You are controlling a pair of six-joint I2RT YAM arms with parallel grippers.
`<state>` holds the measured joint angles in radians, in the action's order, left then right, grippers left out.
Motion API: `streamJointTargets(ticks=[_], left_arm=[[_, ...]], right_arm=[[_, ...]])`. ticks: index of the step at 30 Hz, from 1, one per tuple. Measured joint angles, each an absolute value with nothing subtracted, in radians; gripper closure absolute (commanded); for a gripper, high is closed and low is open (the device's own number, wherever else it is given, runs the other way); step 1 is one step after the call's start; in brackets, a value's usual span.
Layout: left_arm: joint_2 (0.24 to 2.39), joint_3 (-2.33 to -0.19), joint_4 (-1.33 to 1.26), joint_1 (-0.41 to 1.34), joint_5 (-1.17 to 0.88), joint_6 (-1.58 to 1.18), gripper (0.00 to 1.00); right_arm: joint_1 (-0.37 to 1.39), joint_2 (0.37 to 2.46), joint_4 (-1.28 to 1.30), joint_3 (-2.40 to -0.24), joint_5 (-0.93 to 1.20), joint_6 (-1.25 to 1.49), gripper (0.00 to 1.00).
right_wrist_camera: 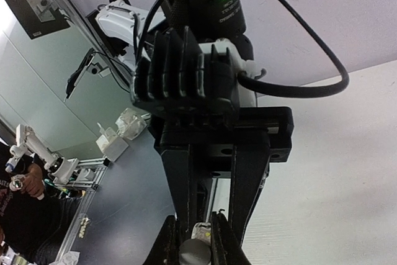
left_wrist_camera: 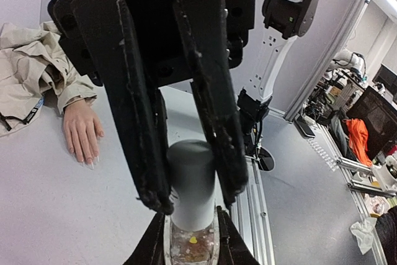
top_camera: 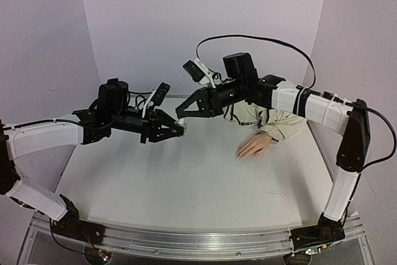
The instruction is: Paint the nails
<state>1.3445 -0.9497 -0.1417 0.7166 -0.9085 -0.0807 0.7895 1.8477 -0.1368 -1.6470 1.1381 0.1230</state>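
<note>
The pale mannequin hand [top_camera: 254,147] lies palm down at the right, in a beige jacket sleeve [top_camera: 282,122]. Its tiny nails [top_camera: 239,156] point toward the table's middle; they also show in the left wrist view [left_wrist_camera: 89,162]. A small clear bottle [left_wrist_camera: 192,243] with flecks inside is held up over the table's far middle. My left gripper [top_camera: 178,130] is shut on the bottle's glass body [right_wrist_camera: 202,231]. My right gripper [top_camera: 181,116] is shut on its grey cap [left_wrist_camera: 192,178], which also shows in the right wrist view [right_wrist_camera: 195,254]. Both grippers are to the left of the hand.
The white tabletop [top_camera: 186,184] spreads under both arms. A metal rail [top_camera: 198,240] runs along the near edge. Purple walls stand behind and at both sides. The sleeve's loose cloth [left_wrist_camera: 31,72] bunches up behind the hand.
</note>
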Motion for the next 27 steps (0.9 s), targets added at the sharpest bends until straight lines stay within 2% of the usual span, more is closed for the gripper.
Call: streamJointTargets(ticks=[2,9,11,14,17,19,22,23,27], left_arm=[[1.343,-0.950,-0.141,0.717,-0.861,-0.080,1.00],[1.335,-0.949,-0.139,0.750,-0.461,-0.039,1.00],[1.352,-0.959,-0.139,0.757,-0.338,-0.014,1.00],[1.435,-1.023,-0.137,0.759,-0.160,0.015,1.00],[1.505,-1.083,-0.139,0.768,-0.078,0.025,1.00],[1.523,-1.102,-0.144,0.773,-0.058,0.019,1.00],[1.526,-1.106,-0.157,0.775,-0.072,0.004,1.00],[1.525,-1.106,-0.159,0.774,-0.080,0.000,1.00],[1.495,-1.054,-0.170,0.757,-0.153,-0.002,1.00]], right_arm=[[0.785,1.848,-0.145,-1.646,1.113,0.119,1.00],[0.773,1.850,-0.192,-1.642,0.875,0.152,1.00],[0.790,1.853,-0.207,-1.645,0.718,0.197,1.00],[0.850,1.862,-0.198,-1.669,0.324,0.311,1.00],[0.922,1.867,-0.187,-1.683,-0.031,0.411,1.00],[0.957,1.879,-0.167,-1.710,-0.186,0.449,1.00],[0.977,1.880,-0.161,-1.718,-0.269,0.476,0.99],[0.978,1.880,-0.163,-1.718,-0.270,0.476,0.94],[0.947,1.867,-0.178,-1.684,-0.115,0.442,0.56]])
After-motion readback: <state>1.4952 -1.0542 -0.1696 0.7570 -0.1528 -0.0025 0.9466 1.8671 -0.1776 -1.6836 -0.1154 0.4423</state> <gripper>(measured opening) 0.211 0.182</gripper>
